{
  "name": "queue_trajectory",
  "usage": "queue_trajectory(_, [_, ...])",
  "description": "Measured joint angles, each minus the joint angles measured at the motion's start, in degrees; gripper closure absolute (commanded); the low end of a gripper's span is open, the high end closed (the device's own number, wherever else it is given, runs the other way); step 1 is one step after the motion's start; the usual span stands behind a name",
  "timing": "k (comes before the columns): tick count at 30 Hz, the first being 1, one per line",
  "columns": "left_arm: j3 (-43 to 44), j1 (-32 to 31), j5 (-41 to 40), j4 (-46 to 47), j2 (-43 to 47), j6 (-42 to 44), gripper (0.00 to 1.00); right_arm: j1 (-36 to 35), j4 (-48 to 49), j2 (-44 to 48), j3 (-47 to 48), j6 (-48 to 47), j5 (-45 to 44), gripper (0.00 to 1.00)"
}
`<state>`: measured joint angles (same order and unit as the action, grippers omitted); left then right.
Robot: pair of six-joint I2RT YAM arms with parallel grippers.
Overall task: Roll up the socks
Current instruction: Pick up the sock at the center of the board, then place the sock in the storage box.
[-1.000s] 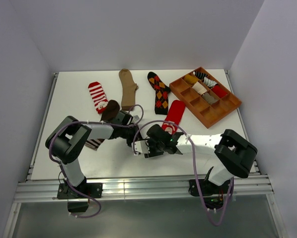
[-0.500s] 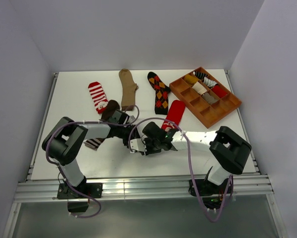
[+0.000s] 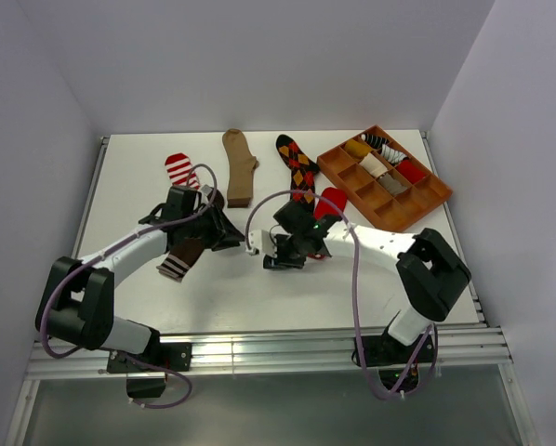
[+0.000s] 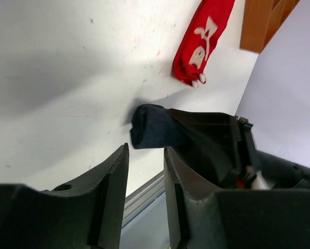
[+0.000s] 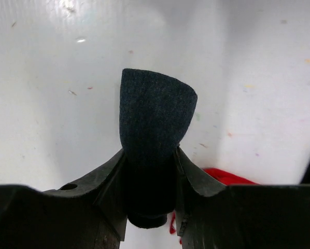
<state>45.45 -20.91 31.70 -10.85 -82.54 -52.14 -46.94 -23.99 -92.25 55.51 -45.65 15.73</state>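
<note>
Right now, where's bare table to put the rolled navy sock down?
Widest bare patch: the near strip of table between the arm bases, in front of the right gripper holding the navy sock. Also the far-left corner beside the red-white striped sock. Crowded: the back row from tan sock through black argyle sock to the wooden tray.

A robotics lab test cell is indicated: a white table is enclosed by plain pale walls, and a cabled left arm and right arm are mounted at an aluminium rail.
</note>
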Motion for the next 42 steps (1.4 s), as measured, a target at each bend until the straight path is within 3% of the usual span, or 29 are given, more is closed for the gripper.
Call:
queue_trajectory(13, [0.6, 3.0, -0.7, -3.7, 3.8, 1.5, 0.62, 12.3, -10.0, -0.2, 15.8, 2.4, 6.2, 0.92])
queue_trajectory(17, [0.6, 3.1, -0.5, -3.6, 4.0, 1.8, 0.62, 19.5, -11.9, -3.3, 23.5, 2.4, 5.5, 0.92])
queue_trajectory(22, [0.6, 3.3, -0.1, -3.3, 3.9, 1.9, 0.62, 29.6, -11.1, -10.3, 33.3, 2.8, 0.9, 0.94])
queue_trajectory(29, [0.9, 3.3, 0.4, -2.3, 1.9, 1.9, 0.63, 38.6, -5.6, -24.5, 45.9, 3.9, -10.7, 0.94])
queue_trajectory(36, [2.6, 3.4, 0.4, -2.2, 0.0, 1.9, 0.63, 39.9, -1.6, -36.9, 56.3, 3.6, -20.2, 0.94])
queue_trajectory(42, [3.9, 3.5, 0.4, -2.3, -0.7, 1.9, 0.63, 39.2, 0.0, -40.2, 58.0, 2.1, -22.4, 0.94])
